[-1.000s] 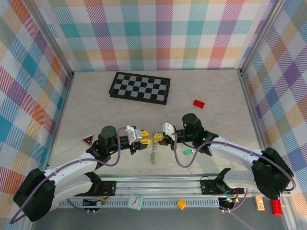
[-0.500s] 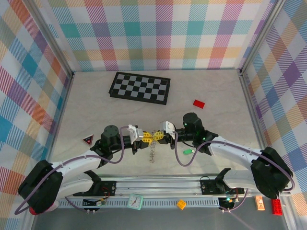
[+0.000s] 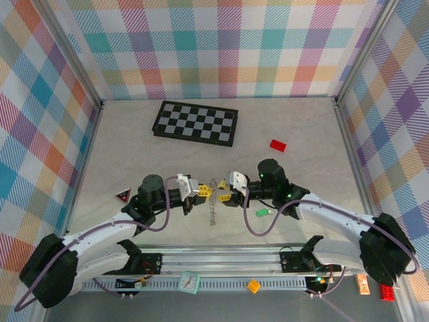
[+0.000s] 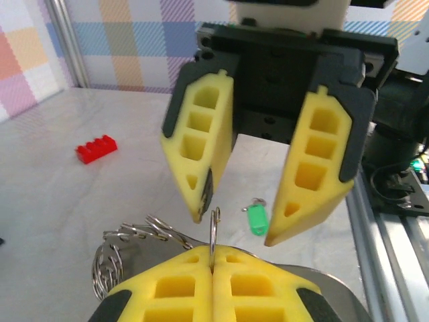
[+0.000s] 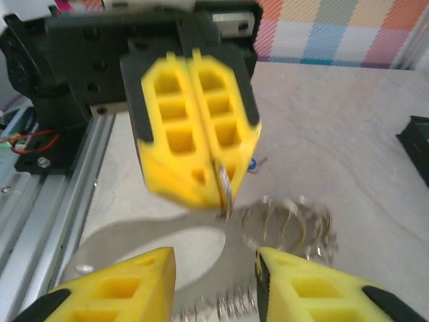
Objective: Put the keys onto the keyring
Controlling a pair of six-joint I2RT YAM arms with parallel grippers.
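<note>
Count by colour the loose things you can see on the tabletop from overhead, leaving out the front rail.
Red: 1, brick
Red and black: 1, triangle
Green: 1, key
Black and white: 1, chequered board
Grey metal: 1, keyring
Total: 5

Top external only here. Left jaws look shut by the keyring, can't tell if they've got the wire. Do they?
Observer: Yes. Left wrist view: the left gripper is shut on the keyring, one wire loop standing up between its jaws.
Operator: Right side?
Observer: The right gripper faces it, jaws well apart, not clamping the wire.
Operator: Rest of the ring?
Observer: Bunched in loose coils off to one side of the pinch.
</note>
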